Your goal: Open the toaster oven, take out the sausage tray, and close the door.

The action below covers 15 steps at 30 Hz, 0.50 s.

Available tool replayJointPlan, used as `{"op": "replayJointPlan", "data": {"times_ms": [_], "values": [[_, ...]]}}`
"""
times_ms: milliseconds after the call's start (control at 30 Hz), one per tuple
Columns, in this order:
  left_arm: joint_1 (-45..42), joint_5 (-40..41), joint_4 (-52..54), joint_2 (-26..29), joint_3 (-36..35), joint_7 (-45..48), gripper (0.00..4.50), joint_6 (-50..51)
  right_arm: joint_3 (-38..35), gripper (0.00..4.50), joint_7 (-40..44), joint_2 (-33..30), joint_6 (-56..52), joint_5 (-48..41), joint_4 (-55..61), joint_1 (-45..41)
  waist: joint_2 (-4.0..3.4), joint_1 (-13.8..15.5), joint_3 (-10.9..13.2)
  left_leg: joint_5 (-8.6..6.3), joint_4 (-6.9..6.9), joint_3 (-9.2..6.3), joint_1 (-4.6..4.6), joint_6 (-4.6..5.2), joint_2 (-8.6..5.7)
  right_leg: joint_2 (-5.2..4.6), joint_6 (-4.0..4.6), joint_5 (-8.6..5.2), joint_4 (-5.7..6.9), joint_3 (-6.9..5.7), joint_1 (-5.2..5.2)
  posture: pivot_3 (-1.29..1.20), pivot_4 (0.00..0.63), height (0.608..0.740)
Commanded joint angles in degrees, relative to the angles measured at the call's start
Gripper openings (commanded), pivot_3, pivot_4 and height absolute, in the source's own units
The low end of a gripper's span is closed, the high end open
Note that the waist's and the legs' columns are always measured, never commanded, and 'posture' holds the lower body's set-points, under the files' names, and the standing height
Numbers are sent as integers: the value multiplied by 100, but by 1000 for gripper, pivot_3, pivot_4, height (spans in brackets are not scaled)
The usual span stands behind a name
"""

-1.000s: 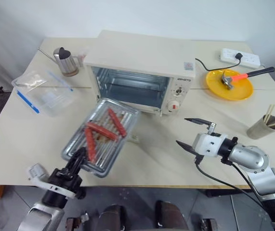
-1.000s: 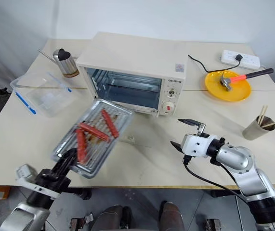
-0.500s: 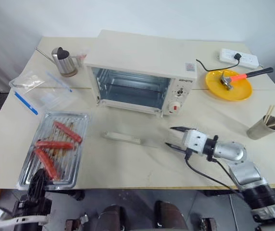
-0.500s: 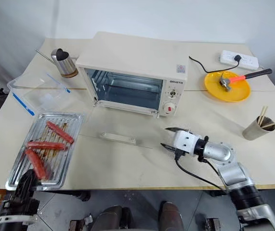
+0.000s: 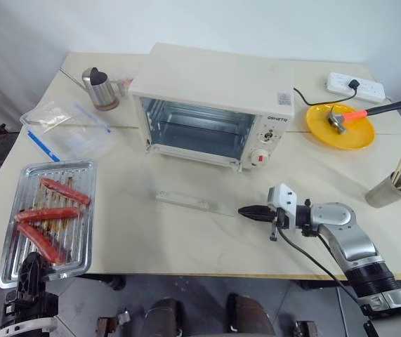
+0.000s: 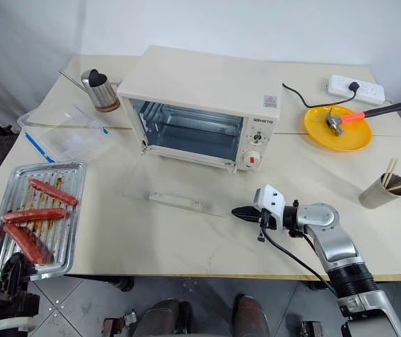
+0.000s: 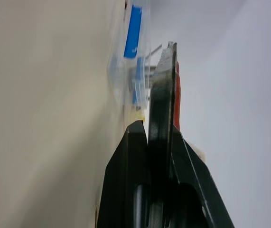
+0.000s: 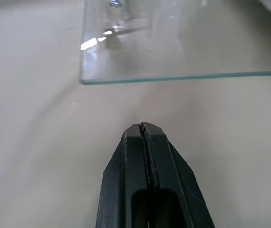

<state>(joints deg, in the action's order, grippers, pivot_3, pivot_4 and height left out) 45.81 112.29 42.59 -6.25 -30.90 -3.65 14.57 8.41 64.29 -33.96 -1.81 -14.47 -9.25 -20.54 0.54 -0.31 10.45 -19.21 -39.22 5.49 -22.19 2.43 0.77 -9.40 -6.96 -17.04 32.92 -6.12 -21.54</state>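
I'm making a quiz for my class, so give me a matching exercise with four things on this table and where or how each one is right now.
Things:
1. sausage tray
2. door
3. hammer
4. right gripper

States:
A. lying on the yellow plate
B. folded down flat in front of the toaster oven
C. jaws shut on nothing, just off the glass edge
D. at the table's left front corner, its edge pinched by the left gripper

Pairs: 1-D, 2-B, 3-A, 4-C

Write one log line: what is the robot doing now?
left gripper: shut on sausage tray at table's left edge | right gripper: shut, empty, near open door | toaster oven: open
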Motion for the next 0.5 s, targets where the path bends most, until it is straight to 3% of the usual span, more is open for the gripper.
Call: {"op": "replayJointPlan", "data": {"times_ms": [33,500], "values": [[100,71,284,-317,-150,1,0,-266,-176,27,-76,239,65,-201,143,-263,0,-21,0,0,0,1,1,0,1,1,-1,0,1,1,0,0,150,740],[151,71,-244,-203,-152,223,0,223,-619,27,-677,500,-883,-643,732,-1057,0,11,0,-14,0,-2,0,-4,3,4,-10,5,5,-5,-3,0,150,740]]}}
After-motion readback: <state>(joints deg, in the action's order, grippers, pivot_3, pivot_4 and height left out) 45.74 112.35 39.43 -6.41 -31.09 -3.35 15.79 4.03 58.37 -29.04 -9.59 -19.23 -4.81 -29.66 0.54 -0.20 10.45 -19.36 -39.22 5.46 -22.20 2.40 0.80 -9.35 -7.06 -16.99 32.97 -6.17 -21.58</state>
